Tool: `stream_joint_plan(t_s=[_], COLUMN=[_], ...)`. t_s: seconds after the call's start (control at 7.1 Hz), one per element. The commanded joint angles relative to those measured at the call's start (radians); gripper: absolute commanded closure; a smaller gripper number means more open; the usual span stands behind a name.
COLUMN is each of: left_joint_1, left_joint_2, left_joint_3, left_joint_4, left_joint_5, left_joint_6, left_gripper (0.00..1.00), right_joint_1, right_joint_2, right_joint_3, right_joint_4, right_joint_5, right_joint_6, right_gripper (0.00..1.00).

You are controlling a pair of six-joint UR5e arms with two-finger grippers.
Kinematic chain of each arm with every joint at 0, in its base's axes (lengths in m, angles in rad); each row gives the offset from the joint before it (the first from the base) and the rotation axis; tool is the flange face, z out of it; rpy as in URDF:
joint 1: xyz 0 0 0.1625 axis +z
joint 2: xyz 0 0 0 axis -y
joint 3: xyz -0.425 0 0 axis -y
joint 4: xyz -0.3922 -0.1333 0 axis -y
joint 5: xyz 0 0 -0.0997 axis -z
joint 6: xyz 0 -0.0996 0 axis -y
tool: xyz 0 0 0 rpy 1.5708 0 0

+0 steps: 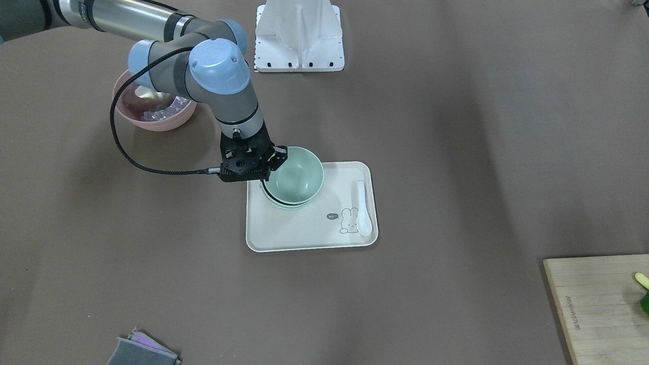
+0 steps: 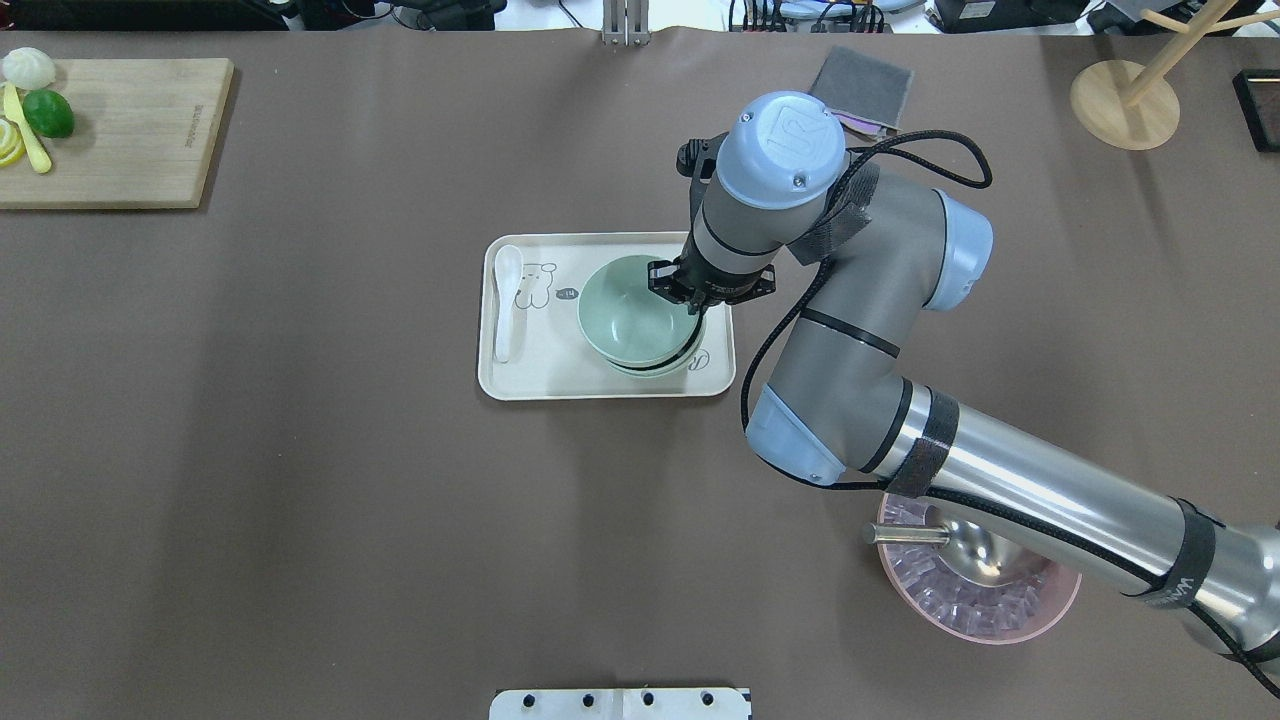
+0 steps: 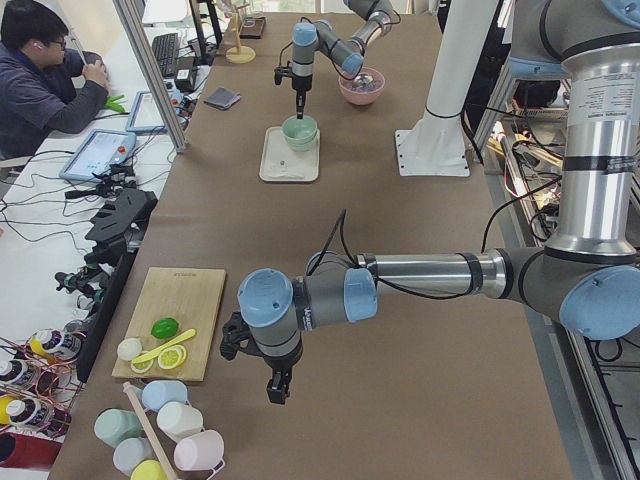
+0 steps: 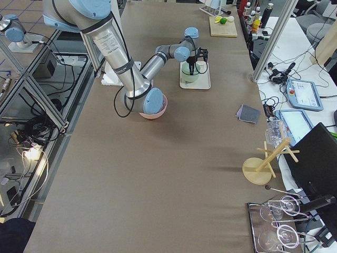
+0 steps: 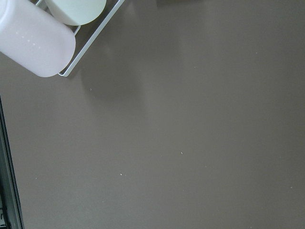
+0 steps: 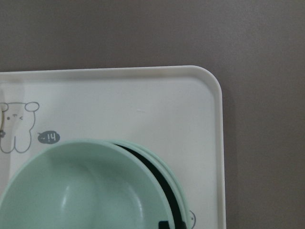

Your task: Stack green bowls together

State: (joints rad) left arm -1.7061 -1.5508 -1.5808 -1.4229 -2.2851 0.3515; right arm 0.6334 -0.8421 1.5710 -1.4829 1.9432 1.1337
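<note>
- One pink bowl (image 2: 980,632) sat nearest the robot on the brown counter (image 2: 300,500), toward its right. It held clear chunks and a metal scoop (image 2: 965,555), and the right arm (image 2: 1050,490) passed over it.
- Farther out, mid-counter, lay a cream tray (image 2: 560,385) printed with a rabbit drawing. A white spoon (image 2: 505,300) rested along the tray's edge on the robot's left.
- All the green bowls (image 2: 640,335) were on that tray, nested in one pile in the half toward the robot's right.
- The top green bowl (image 2: 620,305) sat tilted and off-centre, with a dark gap between its wall and the lower rims (image 2: 650,370).
- The right fingers (image 2: 697,318) pointed straight down and were clamped on the rim of the top green bowl at its right side. In the wrist view a dark fingertip showed in the gap outside that bowl's wall.
- At about the same depth, off at the counter's left end, the left fingers (image 3: 277,390) hung pointing down above bare counter. I could not tell whether they were spread or pressed together.
- The left wrist camera showed only brown surface, pale cups (image 5: 38,38) on a rack in one corner and a dark rail at the left edge.
- Beyond the tray, on the far left, a wooden cutting board (image 2: 120,130) carried a lime (image 2: 48,113) and lemon slices.
- At the far edge on the right lay a grey cloth (image 2: 860,88), with a round wooden stand (image 2: 1125,105) beside it.
</note>
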Motion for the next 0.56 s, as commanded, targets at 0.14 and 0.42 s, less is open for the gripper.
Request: stream_joint_plan(t_s=[0.14,0.42], left_joint_1=[0.0,0.0], left_joint_2=[-0.002,-0.002], left_joint_3=[-0.002,-0.002], left_joint_4=[-0.001,-0.001], left_joint_5=[-0.001,-0.001], left_joint_6=[0.0,0.0], left_gripper=[0.01,0.01], right_joint_1=[-0.001,-0.001], right_joint_2=[-0.017,-0.023], right_joint_3=[0.009,0.012], right_joint_4=[0.0,0.0], right_joint_5=[-0.004,-0.018], right_joint_6=[0.0,0.0], right_gripper=[1.0,1.0])
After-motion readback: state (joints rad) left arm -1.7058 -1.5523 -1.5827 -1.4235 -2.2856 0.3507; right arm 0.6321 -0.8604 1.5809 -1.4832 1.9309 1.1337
